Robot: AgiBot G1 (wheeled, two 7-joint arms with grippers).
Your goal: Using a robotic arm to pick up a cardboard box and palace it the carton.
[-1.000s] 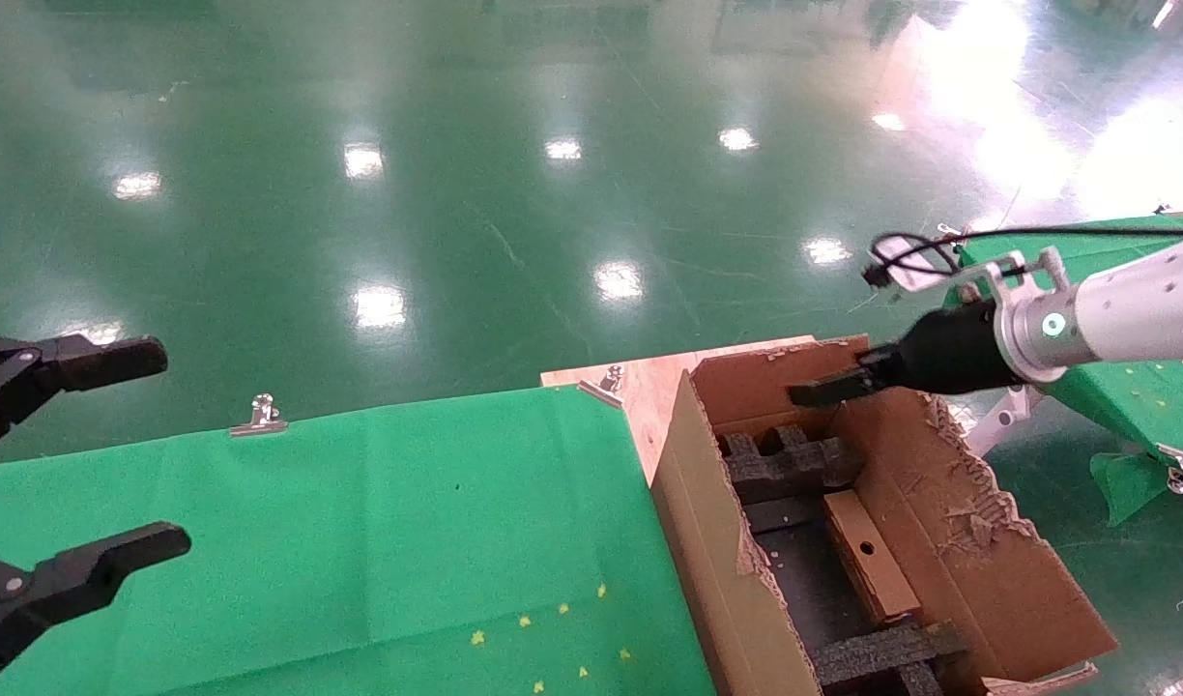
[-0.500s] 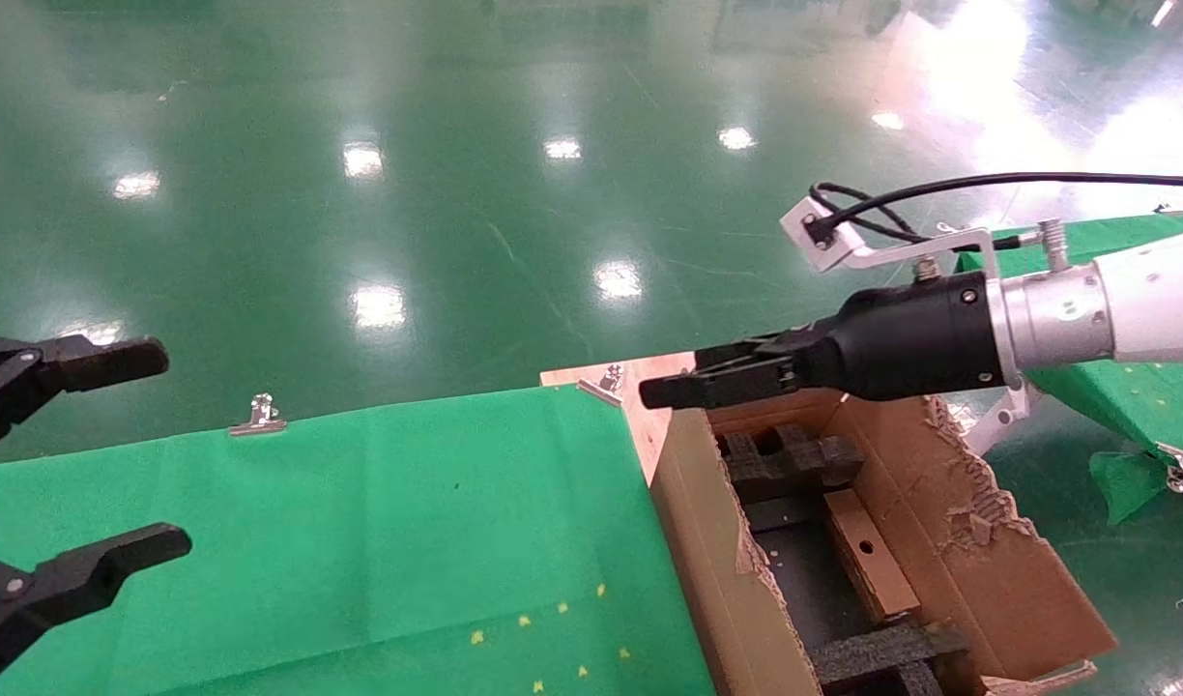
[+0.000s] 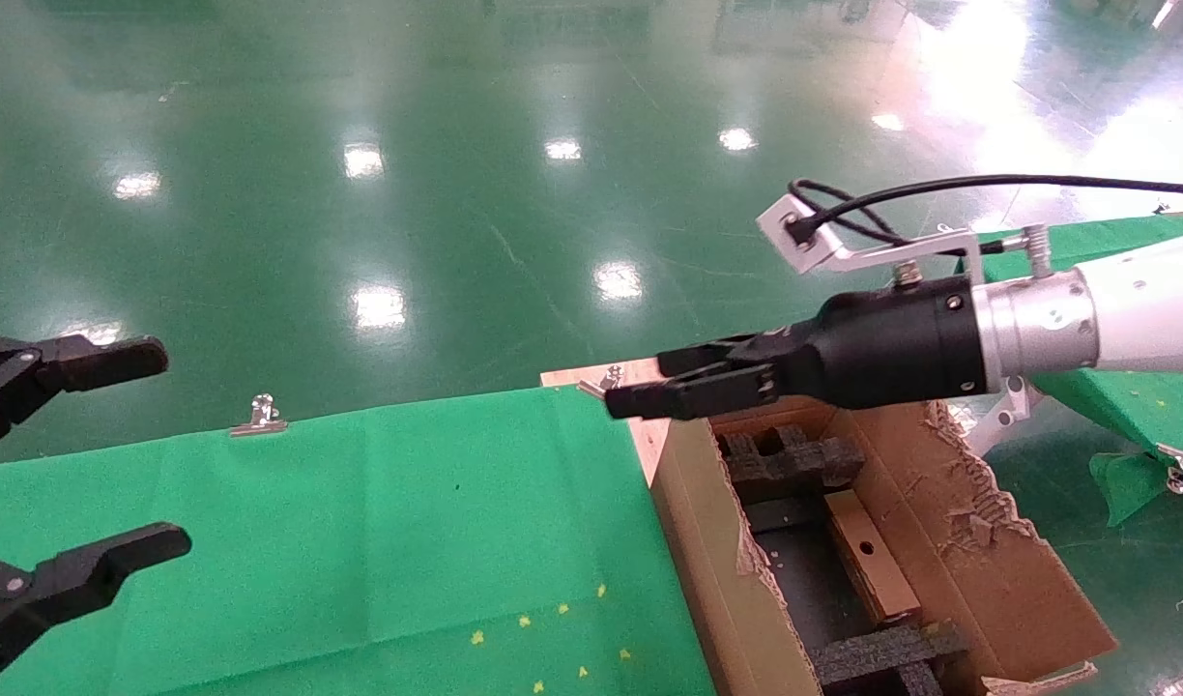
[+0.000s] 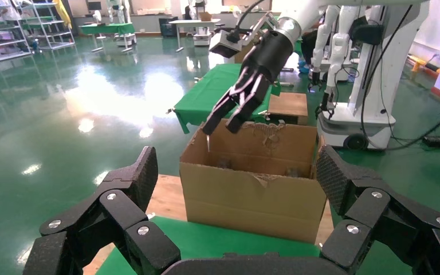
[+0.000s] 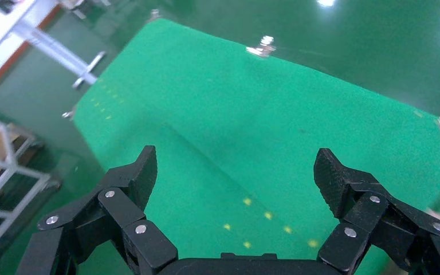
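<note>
R gripper [image 3: 649, 385] moved further left since 0.5 s ago, now past carton [image 3: 727, 570] edge, spread, holding nothing. Box [image 3: 867, 565] lies inside carton. L gripper [image 3: 70, 464] parked, spread; arm cut off.

one carton [image 3: 949, 541], one cardboard box [image 3: 867, 565], two grippers

No readable text anywhere in my views.

I find no lettering, label, brand or number on the carton [image 3: 707, 541], on the small cardboard box [image 3: 867, 565] lying inside it, or on the green cloth [image 3: 360, 541]. The yellow marks [image 3: 562, 633] on that cloth are plain spots, not characters. The white arm [image 3: 1147, 304] carries no legible marking from here either.
</note>
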